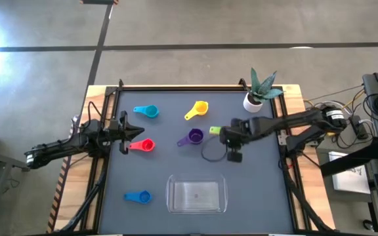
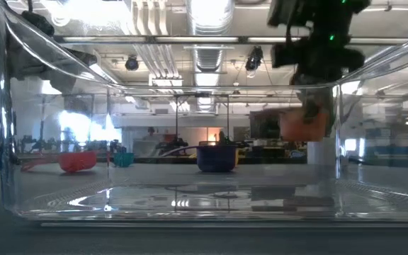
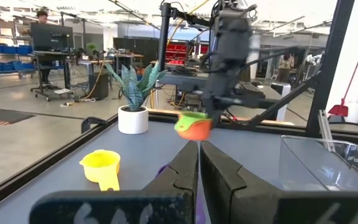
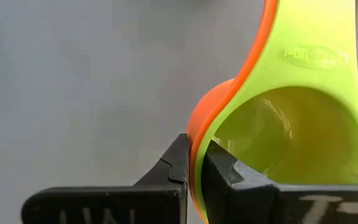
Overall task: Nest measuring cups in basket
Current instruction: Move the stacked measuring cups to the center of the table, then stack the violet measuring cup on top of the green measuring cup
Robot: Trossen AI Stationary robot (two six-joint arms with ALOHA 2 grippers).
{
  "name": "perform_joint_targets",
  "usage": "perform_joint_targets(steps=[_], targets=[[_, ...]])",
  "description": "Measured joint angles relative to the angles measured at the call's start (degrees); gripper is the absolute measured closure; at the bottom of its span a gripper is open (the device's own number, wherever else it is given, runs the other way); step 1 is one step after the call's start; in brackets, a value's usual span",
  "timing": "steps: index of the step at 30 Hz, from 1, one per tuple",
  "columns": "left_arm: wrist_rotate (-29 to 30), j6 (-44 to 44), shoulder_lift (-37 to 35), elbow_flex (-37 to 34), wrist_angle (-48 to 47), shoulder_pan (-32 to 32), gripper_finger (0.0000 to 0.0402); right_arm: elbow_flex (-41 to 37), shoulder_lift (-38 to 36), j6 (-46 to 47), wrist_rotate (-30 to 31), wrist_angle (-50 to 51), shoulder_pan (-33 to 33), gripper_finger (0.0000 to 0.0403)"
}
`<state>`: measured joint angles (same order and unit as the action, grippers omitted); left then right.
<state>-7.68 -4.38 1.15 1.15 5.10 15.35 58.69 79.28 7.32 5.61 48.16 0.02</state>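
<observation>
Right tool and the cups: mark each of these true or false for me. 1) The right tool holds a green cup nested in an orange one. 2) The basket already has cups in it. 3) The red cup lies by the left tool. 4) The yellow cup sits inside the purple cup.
1) True: the right tool pinches the rims of the green cup nested in the orange cup, lifted off the table.
2) False: the basket holds nothing.
3) True: the red cup lies just beside the left tool.
4) False: the yellow cup and purple cup lie apart.
</observation>
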Motion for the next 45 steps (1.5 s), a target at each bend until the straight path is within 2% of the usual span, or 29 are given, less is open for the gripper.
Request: perform_joint_targets(steps=[4,9,12,14,19,23,27,29,33,36,39,45], targets=[[0.0,0.0,0.0,0.0,0.0,0.0,0.0402,-1.3,3.0,-3.3,-3.2,-1.7,-3.1,0.0394],[0.0,0.0,0.0,0.0,0.0,0.0,0.0402,-1.4,7.0,-4.4,-3.4,-4.1,-3.0,0.0394],[0.0,0.0,0.0,0.0,0.0,0.0,0.0402,-1.4,9.1,-4.4,-6.8,-7.1,-3.1,0.0385],[0.0,0.0,0.0,0.0,0.0,0.0,0.0402,-1.2,10.4,-4.4,-8.9,-8.0,-3.1,0.0371],[0.0,0.0,0.0,0.0,0.0,0.0,0.0402,0.1,11.8,-4.4,-9.1,-5.2,-3.1,0.0313],[0.0,0.0,0.0,0.0,0.0,0.0,0.0402,2.7,9.9,-4.0,-9.0,0.6,-3.1,0.0264],[0.0,0.0,0.0,0.0,0.0,0.0,0.0402,6.7,7.0,-3.8,-8.1,4.0,-3.1,0.0232],[0.0,0.0,0.0,0.0,0.0,0.0,0.0402,8.7,5.9,-5.5,-6.8,1.9,-3.1,0.0223],[0.0,0.0,0.0,0.0,0.0,0.0,0.0402,12.1,6.6,-7.4,-3.4,-9.1,-4.3,0.0217],[0.0,0.0,0.0,0.0,0.0,0.0,0.0402,15.9,10.6,-9.6,-5.4,-12.0,-7.4,0.0217],[0.0,0.0,0.0,0.0,0.0,0.0,0.0402,20.2,16.2,-11.7,-5.8,-10.8,-10.0,0.0217],[0.0,0.0,0.0,0.0,0.0,0.0,0.0402,28.1,27.2,-14.7,-11.7,-5.5,-12.8,0.0216]])
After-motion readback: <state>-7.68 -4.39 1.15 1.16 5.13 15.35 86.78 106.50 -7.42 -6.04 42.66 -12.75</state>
